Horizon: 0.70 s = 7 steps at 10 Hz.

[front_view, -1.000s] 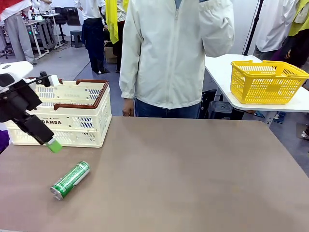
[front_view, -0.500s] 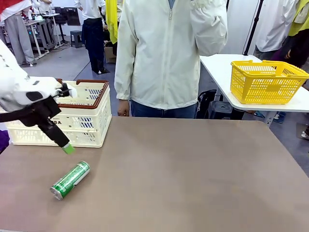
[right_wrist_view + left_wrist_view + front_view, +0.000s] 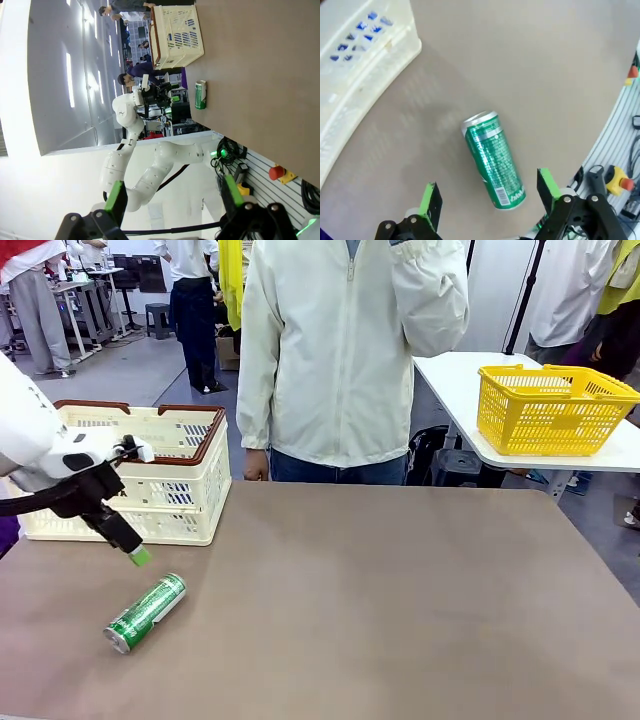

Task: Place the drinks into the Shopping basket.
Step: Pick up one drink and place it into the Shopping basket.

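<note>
Green can (image 3: 146,613): lies on its side on the brown desk (image 3: 400,600), near the robot's left front part of it, silver top toward the far side in the front view; in the left wrist view the green can (image 3: 494,160) lies aslant, clear of both fingers, with its barcode end toward the hand.
Shopping basket (image 3: 150,475): cream slotted crate with brown rim and handles, upright at the far left of the desk, just beyond the can; its corner (image 3: 365,65) shows at the upper left of the left wrist view, apart from the can.
Left hand (image 3: 135,554): hangs above the desk between the basket's front wall and the green can, fingers pointing down and toward the can; touches neither.
Left hand's state: fingers spread wide apart (image 3: 487,197), nothing between them but open desk and the can farther below.
Right hand (image 3: 172,195): fingers spread wide apart, holding nothing; seen from it, the desk stands sideways, with the can (image 3: 200,95) and the basket (image 3: 177,32) far off.
Person (image 3: 350,350): stands at the far side of the desk in a pale jacket, one hand (image 3: 256,465) hanging at the desk edge.
Yellow mesh basket (image 3: 552,410): on a separate white table at the far right, well apart from the can.
</note>
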Tool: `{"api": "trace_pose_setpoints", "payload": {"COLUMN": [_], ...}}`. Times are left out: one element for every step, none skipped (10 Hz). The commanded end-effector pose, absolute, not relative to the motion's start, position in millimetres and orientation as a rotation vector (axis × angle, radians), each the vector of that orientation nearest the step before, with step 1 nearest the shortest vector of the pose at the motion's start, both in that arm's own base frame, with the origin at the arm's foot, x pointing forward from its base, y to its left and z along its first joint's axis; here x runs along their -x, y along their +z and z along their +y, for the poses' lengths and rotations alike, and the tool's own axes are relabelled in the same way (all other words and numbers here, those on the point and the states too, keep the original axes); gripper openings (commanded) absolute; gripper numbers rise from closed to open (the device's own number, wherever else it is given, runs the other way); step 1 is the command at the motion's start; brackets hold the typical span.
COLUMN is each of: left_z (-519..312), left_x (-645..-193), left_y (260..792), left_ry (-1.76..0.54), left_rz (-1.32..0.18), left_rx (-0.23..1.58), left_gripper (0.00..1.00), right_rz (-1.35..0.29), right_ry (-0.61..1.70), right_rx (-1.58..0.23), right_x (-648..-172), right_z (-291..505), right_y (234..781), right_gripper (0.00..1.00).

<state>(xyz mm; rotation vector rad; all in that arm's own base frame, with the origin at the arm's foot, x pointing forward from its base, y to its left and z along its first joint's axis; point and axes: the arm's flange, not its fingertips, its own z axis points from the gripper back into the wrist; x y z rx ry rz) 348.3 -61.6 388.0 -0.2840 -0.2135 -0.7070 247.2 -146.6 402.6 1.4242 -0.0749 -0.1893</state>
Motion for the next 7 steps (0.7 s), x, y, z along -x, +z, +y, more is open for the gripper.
{"api": "trace_pose_setpoints", "payload": {"left_z": [-56.8, -60.9, -65.9, -69.3, -71.5, -74.0, -75.7], "left_x": [-279.7, -274.3, -267.7, -263.5, -260.8, -257.8, -255.9], "left_y": [322.5, 308.4, 297.4, 291.2, 286.7, 281.5, 275.0], "left_ry": [-0.715, -0.721, -0.738, -0.739, -0.743, -0.746, -0.74], "left_rz": [-0.213, -0.186, -0.147, -0.131, -0.119, -0.102, -0.102], "left_rx": [0.294, 0.286, 0.292, 0.297, 0.295, 0.293, 0.265], "left_gripper": [1.0, 1.0, 1.0, 1.0, 1.0, 1.0, 1.0], "right_rz": [-0.063, -0.063, -0.063, -0.063, -0.063, -0.063, -0.063], "right_ry": [-0.197, -0.197, -0.197, -0.197, -0.197, -0.197, -0.197], "right_rx": [-1.425, -1.425, -1.425, -1.425, -1.425, -1.425, -1.425], "right_x": [-246.8, -246.8, -246.8, -246.8, -246.8, -246.8, -246.8], "right_z": [-147.1, -147.1, -147.1, -147.1, -147.1, -147.1, -147.1], "right_y": [409.3, 409.3, 409.3, 409.3, 409.3, 409.3, 409.3], "right_gripper": [1.0, 1.0, 1.0, 1.0, 1.0, 1.0, 1.0]}}
